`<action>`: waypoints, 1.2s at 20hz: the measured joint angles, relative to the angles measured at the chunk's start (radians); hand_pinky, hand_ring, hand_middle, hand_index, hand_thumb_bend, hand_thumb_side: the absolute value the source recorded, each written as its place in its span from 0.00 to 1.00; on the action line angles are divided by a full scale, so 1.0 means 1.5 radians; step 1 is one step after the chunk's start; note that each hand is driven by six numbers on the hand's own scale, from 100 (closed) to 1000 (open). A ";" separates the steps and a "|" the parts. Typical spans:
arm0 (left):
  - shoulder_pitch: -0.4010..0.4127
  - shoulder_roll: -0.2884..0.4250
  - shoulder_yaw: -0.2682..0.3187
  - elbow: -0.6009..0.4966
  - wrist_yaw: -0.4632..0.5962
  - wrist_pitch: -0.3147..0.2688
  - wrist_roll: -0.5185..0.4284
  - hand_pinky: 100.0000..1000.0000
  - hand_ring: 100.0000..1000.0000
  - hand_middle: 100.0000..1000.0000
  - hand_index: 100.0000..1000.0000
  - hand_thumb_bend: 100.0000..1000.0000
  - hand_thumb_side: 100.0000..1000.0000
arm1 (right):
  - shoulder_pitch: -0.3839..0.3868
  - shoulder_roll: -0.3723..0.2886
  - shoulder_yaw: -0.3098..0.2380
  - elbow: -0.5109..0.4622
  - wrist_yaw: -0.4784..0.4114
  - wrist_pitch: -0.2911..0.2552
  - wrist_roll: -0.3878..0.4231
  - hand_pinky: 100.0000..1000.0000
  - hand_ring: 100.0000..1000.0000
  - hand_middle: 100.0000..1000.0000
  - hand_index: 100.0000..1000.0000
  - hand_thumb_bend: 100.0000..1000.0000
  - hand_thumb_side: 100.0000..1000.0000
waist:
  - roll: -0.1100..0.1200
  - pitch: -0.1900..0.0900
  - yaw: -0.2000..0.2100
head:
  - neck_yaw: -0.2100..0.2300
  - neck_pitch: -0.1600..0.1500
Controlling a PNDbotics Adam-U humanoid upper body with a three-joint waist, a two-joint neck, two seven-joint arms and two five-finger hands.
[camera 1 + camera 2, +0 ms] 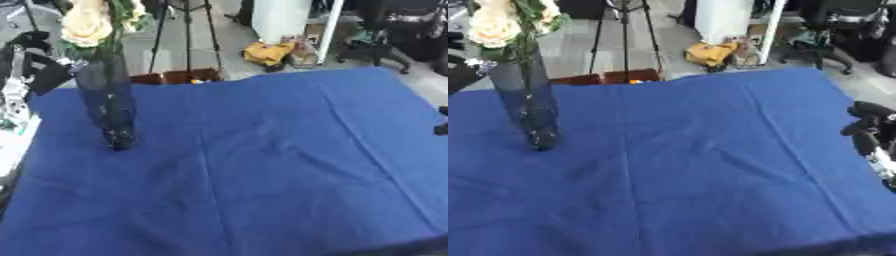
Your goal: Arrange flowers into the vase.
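A creased blue cloth (262, 165) covers the table. At the right edge the robot's right hand (866, 127) rests idle; its fingers' state cannot be told. Far left stands the tall dark glass vase (108, 102), holding cream flowers (87, 25). Beyond, a black tripod (185, 35) on grey floor.

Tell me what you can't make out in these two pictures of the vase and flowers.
- Flowers: the top edge cuts off the bunch in both views, so their number is unclear.
- Stems inside the vase: blurred behind dark glass.
- Left hand: at the left edge of the left eye view, finger pose unreadable.
- Right hand: cut by the right edge, finger pose unclear.
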 measured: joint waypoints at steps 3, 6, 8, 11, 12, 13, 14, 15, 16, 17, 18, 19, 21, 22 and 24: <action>0.001 0.000 0.002 0.000 0.010 -0.001 0.002 0.57 0.64 0.69 0.83 1.00 0.62 | 0.000 0.000 0.000 0.000 0.000 0.000 0.000 0.82 0.95 0.53 0.90 0.24 0.55 | 0.000 0.000 0.000 | -0.001 0.000; 0.001 0.000 0.002 0.000 0.013 -0.002 0.004 0.56 0.64 0.69 0.83 1.00 0.62 | 0.000 0.000 0.000 0.000 0.000 0.000 0.000 0.82 0.95 0.53 0.90 0.24 0.55 | 0.000 0.000 0.000 | -0.001 0.000; 0.006 0.000 0.002 -0.004 0.017 -0.005 0.005 0.54 0.63 0.68 0.83 1.00 0.62 | 0.000 0.000 0.000 0.000 0.000 0.000 0.000 0.82 0.95 0.53 0.90 0.24 0.55 | 0.000 0.000 0.000 | -0.001 0.000; 0.035 0.001 0.006 -0.032 0.034 -0.021 0.001 0.51 0.63 0.68 0.83 1.00 0.60 | 0.000 0.000 -0.002 0.000 0.000 0.000 0.000 0.82 0.95 0.53 0.90 0.24 0.55 | 0.000 0.000 0.001 | -0.003 0.000; 0.045 0.005 0.007 -0.047 0.042 -0.030 -0.003 0.50 0.63 0.68 0.83 1.00 0.58 | 0.000 0.000 -0.003 0.000 0.000 0.000 0.000 0.82 0.95 0.53 0.90 0.24 0.55 | 0.000 0.000 0.002 | -0.004 0.000; 0.056 0.008 0.010 -0.062 0.052 -0.039 -0.008 0.50 0.63 0.68 0.83 1.00 0.56 | 0.000 0.000 -0.004 0.001 0.000 0.000 0.000 0.82 0.95 0.53 0.90 0.24 0.55 | 0.000 0.000 0.003 | -0.004 0.000; 0.067 0.013 0.011 -0.079 0.062 -0.049 -0.016 0.49 0.63 0.68 0.83 1.00 0.55 | 0.000 0.000 -0.004 0.001 0.000 0.000 0.000 0.82 0.95 0.53 0.90 0.24 0.55 | 0.000 0.000 0.005 | -0.004 0.000; 0.079 0.017 0.014 -0.096 0.072 -0.059 -0.024 0.48 0.63 0.68 0.83 1.00 0.54 | 0.000 0.001 -0.004 0.001 0.000 0.000 0.000 0.82 0.95 0.53 0.90 0.24 0.55 | 0.000 0.000 0.006 | -0.005 0.000; 0.092 0.021 0.016 -0.113 0.082 -0.069 -0.033 0.48 0.63 0.68 0.83 1.00 0.54 | 0.000 0.001 -0.004 0.002 0.000 0.000 0.000 0.82 0.95 0.53 0.90 0.24 0.55 | 0.000 0.000 0.007 | -0.005 0.000; 0.105 0.024 0.019 -0.131 0.092 -0.080 -0.043 0.48 0.63 0.68 0.83 1.00 0.53 | 0.000 0.002 -0.004 0.002 0.000 0.000 0.000 0.82 0.95 0.53 0.90 0.24 0.55 | 0.000 0.000 0.007 | -0.005 0.000; 0.119 0.026 0.023 -0.147 0.100 -0.090 -0.052 0.48 0.63 0.68 0.83 1.00 0.53 | 0.000 0.002 -0.004 0.002 0.000 0.000 0.000 0.82 0.95 0.53 0.90 0.24 0.55 | 0.000 0.000 0.008 | -0.006 0.000; 0.133 0.028 0.028 -0.164 0.107 -0.100 -0.062 0.48 0.63 0.68 0.83 1.00 0.53 | 0.000 0.003 -0.004 0.002 0.000 0.000 0.000 0.82 0.95 0.53 0.90 0.24 0.55 | 0.000 0.000 0.009 | -0.007 0.000; 0.155 0.029 0.041 -0.192 0.119 -0.118 -0.077 0.48 0.63 0.68 0.83 1.00 0.58 | 0.000 0.005 -0.004 0.003 0.000 0.000 0.000 0.82 0.95 0.53 0.90 0.24 0.55 | 0.000 0.000 0.010 | -0.008 0.000; 0.164 0.029 0.047 -0.204 0.123 -0.126 -0.082 0.48 0.63 0.68 0.83 1.00 0.53 | 0.000 0.006 -0.004 0.004 0.000 0.000 0.000 0.82 0.95 0.53 0.90 0.24 0.55 | 0.000 0.000 0.010 | -0.008 0.000; 0.178 0.029 0.058 -0.224 0.130 -0.139 -0.087 0.48 0.63 0.68 0.83 0.99 0.53 | 0.000 0.006 -0.004 0.004 0.000 0.000 0.000 0.82 0.95 0.53 0.90 0.24 0.55 | 0.000 0.000 0.011 | -0.009 0.000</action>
